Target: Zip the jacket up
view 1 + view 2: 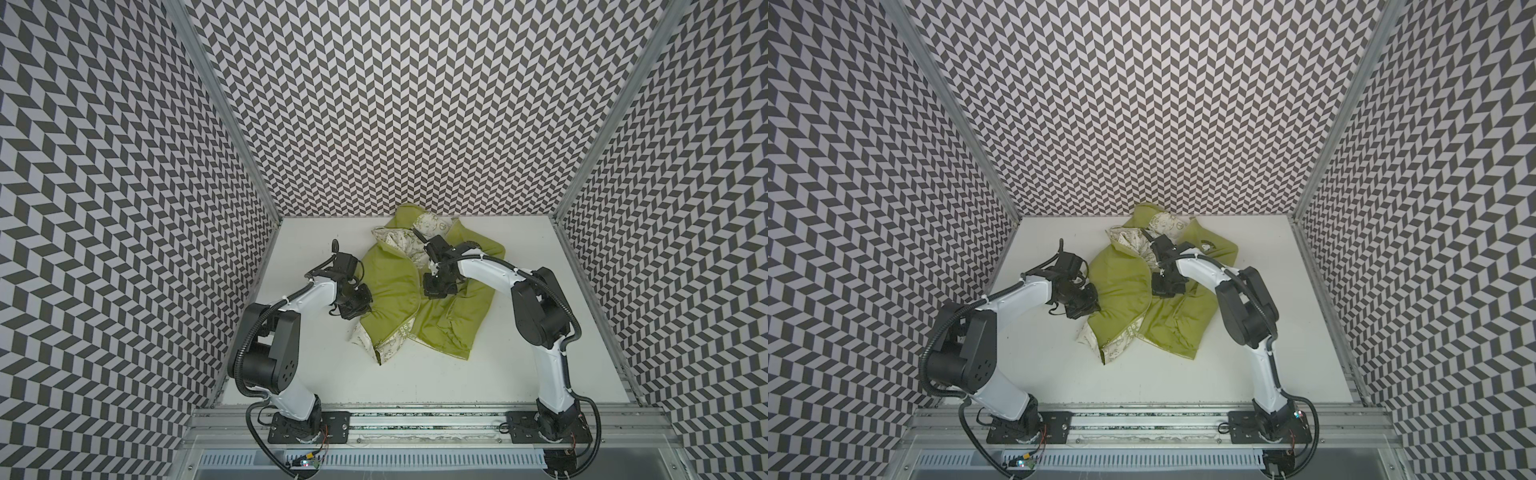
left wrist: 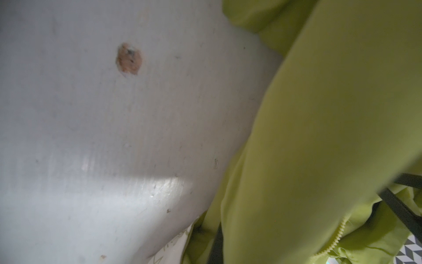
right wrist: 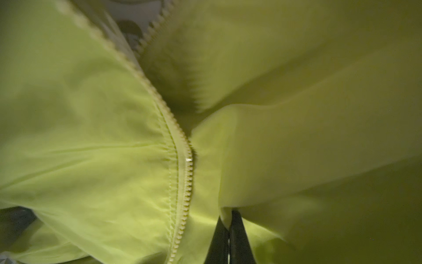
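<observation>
Both shut on jacket: left hand at side edge, right hand beside zipper; open table nearside.

both top views look steeply down from high above the arm bases, facing the back wall, far enough off to take in the whole worktop, and they share nearly the same scene, shifted slightly sideways. the left wrist camera sits just behind the left claw, very close, looking past it at bare worktop and jacket fabric. the right wrist camera looks along the right claw, close against the zipper, partly blurred.
</observation>
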Controlling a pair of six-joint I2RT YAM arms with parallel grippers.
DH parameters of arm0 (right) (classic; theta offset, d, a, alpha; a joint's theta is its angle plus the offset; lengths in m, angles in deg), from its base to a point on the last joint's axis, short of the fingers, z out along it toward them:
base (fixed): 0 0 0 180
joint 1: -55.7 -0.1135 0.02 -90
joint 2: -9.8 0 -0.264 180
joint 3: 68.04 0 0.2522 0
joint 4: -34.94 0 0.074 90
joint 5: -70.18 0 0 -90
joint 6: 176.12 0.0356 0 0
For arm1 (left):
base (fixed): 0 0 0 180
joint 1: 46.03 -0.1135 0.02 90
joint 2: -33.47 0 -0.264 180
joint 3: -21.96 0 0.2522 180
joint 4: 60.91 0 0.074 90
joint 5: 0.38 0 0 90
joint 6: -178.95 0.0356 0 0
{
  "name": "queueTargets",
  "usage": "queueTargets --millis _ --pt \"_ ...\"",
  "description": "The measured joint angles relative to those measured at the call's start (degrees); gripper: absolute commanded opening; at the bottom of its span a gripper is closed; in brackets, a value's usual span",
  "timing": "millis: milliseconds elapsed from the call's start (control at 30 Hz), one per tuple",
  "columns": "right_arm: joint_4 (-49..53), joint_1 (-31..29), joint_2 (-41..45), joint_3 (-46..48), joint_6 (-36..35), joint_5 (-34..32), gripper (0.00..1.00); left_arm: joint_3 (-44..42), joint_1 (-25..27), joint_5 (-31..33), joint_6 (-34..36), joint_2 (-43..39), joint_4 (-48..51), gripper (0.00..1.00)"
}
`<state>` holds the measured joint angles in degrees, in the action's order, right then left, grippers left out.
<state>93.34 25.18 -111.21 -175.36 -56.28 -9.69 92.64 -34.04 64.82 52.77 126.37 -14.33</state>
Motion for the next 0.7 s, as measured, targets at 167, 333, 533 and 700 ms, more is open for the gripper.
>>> queueTargets --millis 167,333,533,700 --pt "0.92 0.70 4.92 5.18 -1.38 -2.01 0.00 -0.96 -0.50 -0.66 -1.16 -1.90 -0.94 0.02" --pt "2.62 2.12 11.37 7.82 -3.13 -4.35 0.00 -2.93 -0.72 -0.98 -3.43 -4.22 -2.89 0.00" --pt "4.98 5.14 18.21 9.22 -5.55 -7.02 0.00 -5.51 -0.72 -0.96 -6.95 -6.71 -5.64 0.00" --pt "6.03 8.07 21.84 12.04 -8.63 -7.08 0.00 -7.10 -0.72 -0.96 -9.11 -8.33 -7.15 0.00"
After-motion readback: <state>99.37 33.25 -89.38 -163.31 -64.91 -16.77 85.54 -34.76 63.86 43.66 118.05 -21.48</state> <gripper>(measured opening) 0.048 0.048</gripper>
